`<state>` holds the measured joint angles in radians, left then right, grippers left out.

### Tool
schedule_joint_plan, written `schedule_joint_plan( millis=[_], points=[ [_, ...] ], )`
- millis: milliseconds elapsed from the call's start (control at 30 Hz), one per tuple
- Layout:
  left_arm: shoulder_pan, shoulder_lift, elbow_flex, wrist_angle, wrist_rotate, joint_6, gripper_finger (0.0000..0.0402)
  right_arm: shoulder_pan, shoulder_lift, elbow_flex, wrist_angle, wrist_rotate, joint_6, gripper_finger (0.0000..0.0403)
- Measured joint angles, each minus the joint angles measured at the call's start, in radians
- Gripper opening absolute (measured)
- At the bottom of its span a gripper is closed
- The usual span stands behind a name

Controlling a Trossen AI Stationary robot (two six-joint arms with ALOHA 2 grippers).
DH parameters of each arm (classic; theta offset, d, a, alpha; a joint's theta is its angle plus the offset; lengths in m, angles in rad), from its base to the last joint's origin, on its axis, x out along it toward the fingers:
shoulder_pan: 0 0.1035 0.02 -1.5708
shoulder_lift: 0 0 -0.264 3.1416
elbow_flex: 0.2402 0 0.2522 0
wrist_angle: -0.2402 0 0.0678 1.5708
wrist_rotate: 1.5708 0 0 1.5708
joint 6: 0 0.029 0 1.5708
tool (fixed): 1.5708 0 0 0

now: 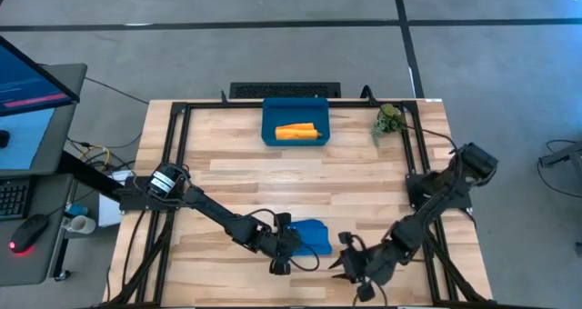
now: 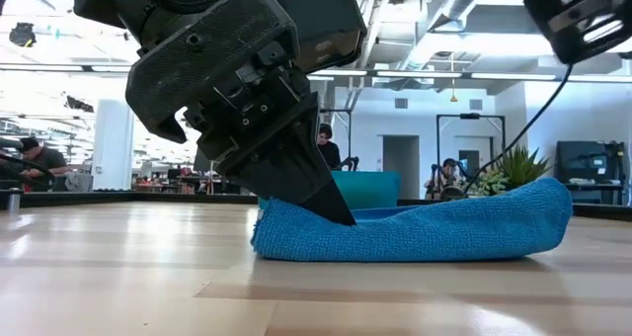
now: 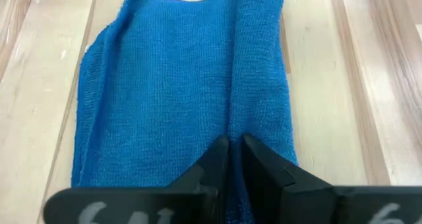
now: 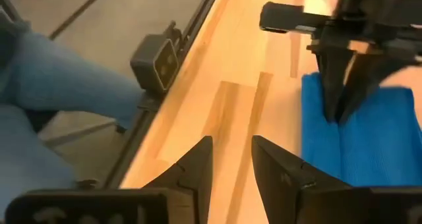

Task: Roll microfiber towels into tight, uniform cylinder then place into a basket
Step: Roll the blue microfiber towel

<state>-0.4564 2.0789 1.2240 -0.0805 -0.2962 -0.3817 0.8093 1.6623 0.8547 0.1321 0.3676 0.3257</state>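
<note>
The bright blue towel [image 1: 312, 235] lies folded fairly flat on the table near its front edge; it also shows in the low view [image 2: 425, 229]. My left gripper [image 1: 289, 247] is at the towel's left end, shut on it. My right gripper [image 1: 348, 259] is open and empty just right of the towel, over bare wood [image 4: 232, 159]. The orange-yellow towel [image 1: 298, 131] lies rolled inside the dark-blue basket [image 1: 269, 127] at the table's far middle. My left gripper pinches a raised fold [image 3: 236, 128] of the blue towel between its two fingers [image 3: 214, 161], at the towel's left end. The fingers come from above, slanting toward the table's right [image 2: 331, 206]. The rest of the towel lies slack on the table.
A small green plant [image 1: 389, 118] stands at the far right, beside the basket. Black frame rails [image 1: 178, 145] run along the table's left and right sides. Bare wood lies between the basket and the blue towel. People show in the room beyond the table.
</note>
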Motion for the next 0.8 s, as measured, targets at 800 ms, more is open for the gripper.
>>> schedule_joint_plan(
  millis=[800],
  points=[
    [0.0, 0.0, -0.001, -0.003, 0.002, -0.008, 0.0034, -0.144, 0.167, 0.0, 0.024, -0.105, 0.129, 0.0111]
  ],
)
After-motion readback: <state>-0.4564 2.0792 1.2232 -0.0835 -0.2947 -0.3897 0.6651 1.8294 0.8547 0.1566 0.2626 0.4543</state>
